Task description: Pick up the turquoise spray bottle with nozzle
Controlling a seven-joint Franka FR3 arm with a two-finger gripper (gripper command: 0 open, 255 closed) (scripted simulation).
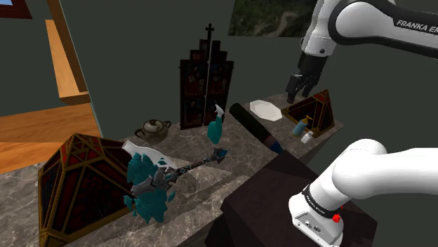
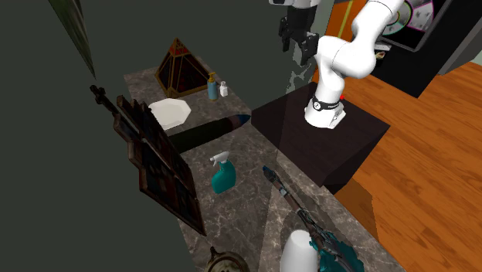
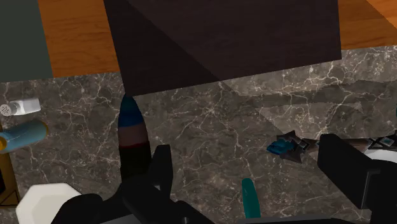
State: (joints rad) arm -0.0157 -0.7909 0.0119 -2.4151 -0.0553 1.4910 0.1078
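Note:
The turquoise spray bottle (image 1: 214, 129) with a white nozzle stands upright on the marble counter (image 1: 203, 182), in front of a dark cabinet. In the second exterior view the bottle (image 2: 223, 176) is at the counter's middle. My gripper (image 1: 303, 87) hangs open high above the counter, well to the shoulder view's right of the bottle, and holds nothing. In the second exterior view the gripper (image 2: 294, 34) is at the top, far from the bottle. In the wrist view the fingers (image 3: 160, 167) stand wide apart around the gripper (image 3: 248, 156), with the bottle (image 3: 249, 196) far below between them.
A dark cylinder with a blue tip (image 1: 256, 128) lies between bottle and gripper. A white plate (image 1: 266, 110), a pyramid lantern (image 1: 314, 109) and two small bottles (image 1: 302, 131) sit below the gripper. A teal-feathered ornate weapon (image 1: 168, 175), a teapot (image 1: 153, 129) and a large lantern (image 1: 77, 182) lie nearer. The stand (image 1: 281, 203) abuts the counter.

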